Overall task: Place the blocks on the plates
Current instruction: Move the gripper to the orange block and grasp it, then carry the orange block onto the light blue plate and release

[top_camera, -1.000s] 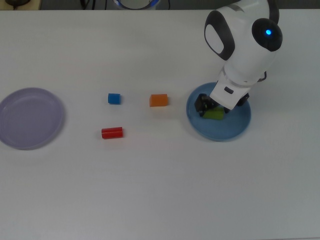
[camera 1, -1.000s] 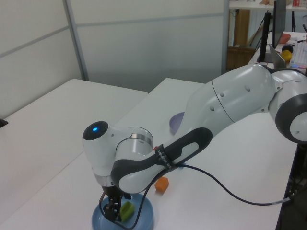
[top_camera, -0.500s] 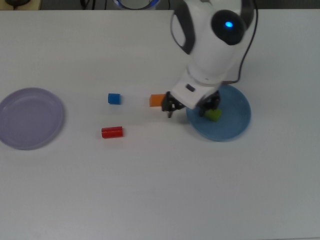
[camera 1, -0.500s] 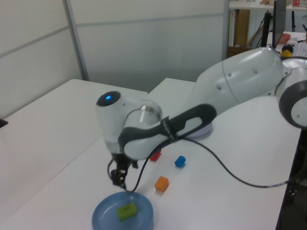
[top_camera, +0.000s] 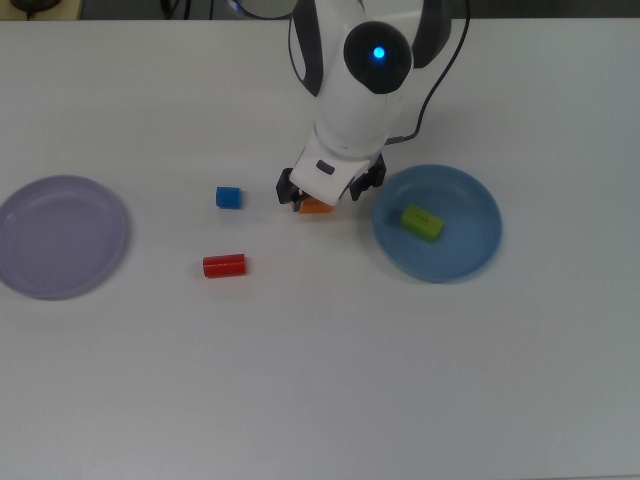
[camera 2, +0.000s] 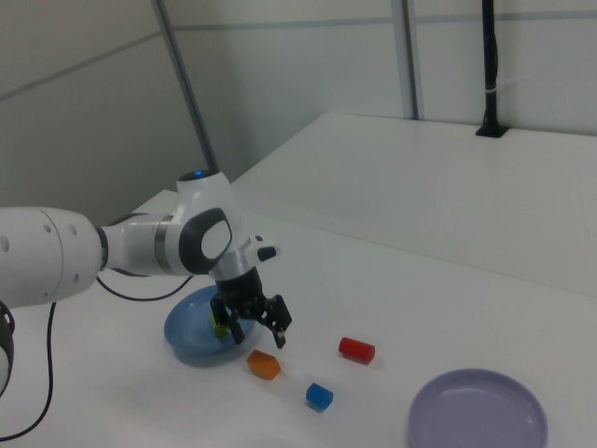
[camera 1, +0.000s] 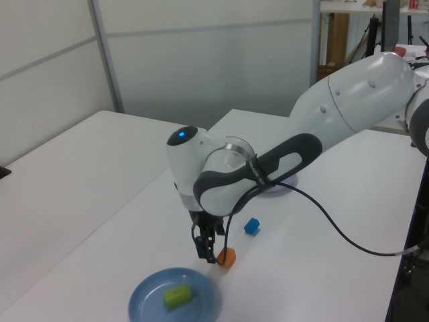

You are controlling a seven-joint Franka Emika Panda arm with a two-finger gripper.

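White table (top_camera: 320,380) spans all views, broad bare room along the top view's lower half. Lavender plate (top_camera: 60,236) at the top view's left edge, nothing in it. Blue plate (top_camera: 470,255) holds the lime-green brick (top_camera: 422,222) (tiny dark marks on top). Gripper (camera 2: 250,323) hangs over the orange brick (camera 2: 264,364), fingers spread apart, nothing held. Red block (top_camera: 224,265) and blue cube (top_camera: 228,197) lie loose between the plates, apart from each other.

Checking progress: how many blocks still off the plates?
3. The orange brick sits under the gripper, the blue cube and red block lie toward the lavender plate. None seem hidden.
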